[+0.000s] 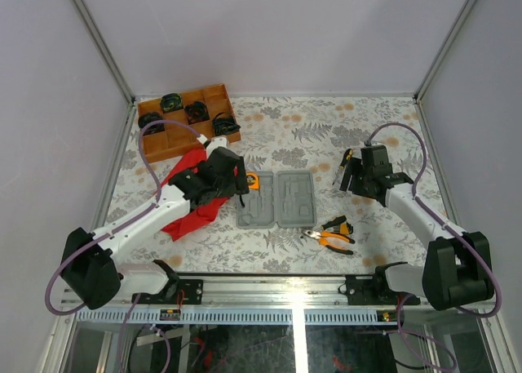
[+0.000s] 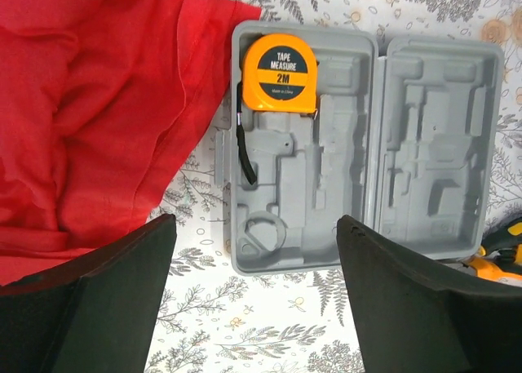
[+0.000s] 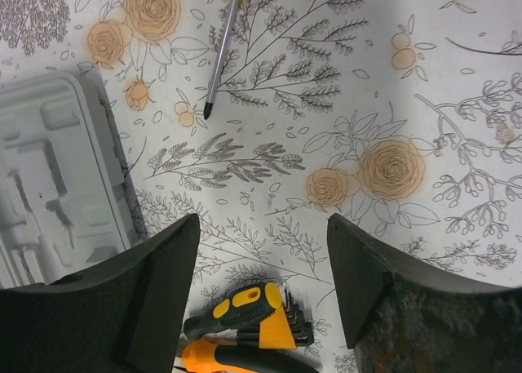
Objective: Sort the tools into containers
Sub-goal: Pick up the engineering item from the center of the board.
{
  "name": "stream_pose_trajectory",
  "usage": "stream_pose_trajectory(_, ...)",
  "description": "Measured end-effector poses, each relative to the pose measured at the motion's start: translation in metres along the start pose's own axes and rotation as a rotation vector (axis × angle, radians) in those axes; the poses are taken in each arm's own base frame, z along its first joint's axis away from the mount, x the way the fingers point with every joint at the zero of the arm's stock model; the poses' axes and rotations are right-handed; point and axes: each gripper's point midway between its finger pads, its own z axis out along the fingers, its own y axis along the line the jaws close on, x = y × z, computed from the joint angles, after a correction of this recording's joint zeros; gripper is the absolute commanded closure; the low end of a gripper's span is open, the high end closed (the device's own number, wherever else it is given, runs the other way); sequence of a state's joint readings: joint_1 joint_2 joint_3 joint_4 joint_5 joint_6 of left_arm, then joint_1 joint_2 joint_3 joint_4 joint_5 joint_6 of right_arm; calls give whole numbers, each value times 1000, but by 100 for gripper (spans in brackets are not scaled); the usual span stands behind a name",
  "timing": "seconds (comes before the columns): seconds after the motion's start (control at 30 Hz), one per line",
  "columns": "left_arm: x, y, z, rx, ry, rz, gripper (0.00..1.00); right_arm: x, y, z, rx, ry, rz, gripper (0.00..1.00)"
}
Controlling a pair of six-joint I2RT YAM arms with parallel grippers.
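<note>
White-and-black arms (image 1: 139,224) with purple cables (image 1: 423,162)

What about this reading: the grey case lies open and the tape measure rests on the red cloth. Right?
No. The grey case lies open, but the tape measure rests inside its left half, not on the red cloth. The left wrist view shows it.

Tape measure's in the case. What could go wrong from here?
The black strap of the tape measure trails over neighbouring recesses of the grey case; it may stop the next tool seating.
The red cloth lies against the case's edge; the left gripper could snag it.
The pliers and yellow-black tool lie close together; the right gripper may catch both.
</note>
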State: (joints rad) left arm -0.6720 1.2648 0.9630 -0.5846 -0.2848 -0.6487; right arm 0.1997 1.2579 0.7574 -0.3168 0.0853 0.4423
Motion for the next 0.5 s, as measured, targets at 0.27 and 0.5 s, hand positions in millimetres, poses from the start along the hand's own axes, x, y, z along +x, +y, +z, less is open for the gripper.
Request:
stream_pose_trajectory(0.27,-35,-6,-4,3,-46,35,4,6,3,3,-15,34,-7,28)
stream_pose_trajectory(0.5,-48,6,-4,-23,-67,38,3,19,0,1,-7,99,-26,27)
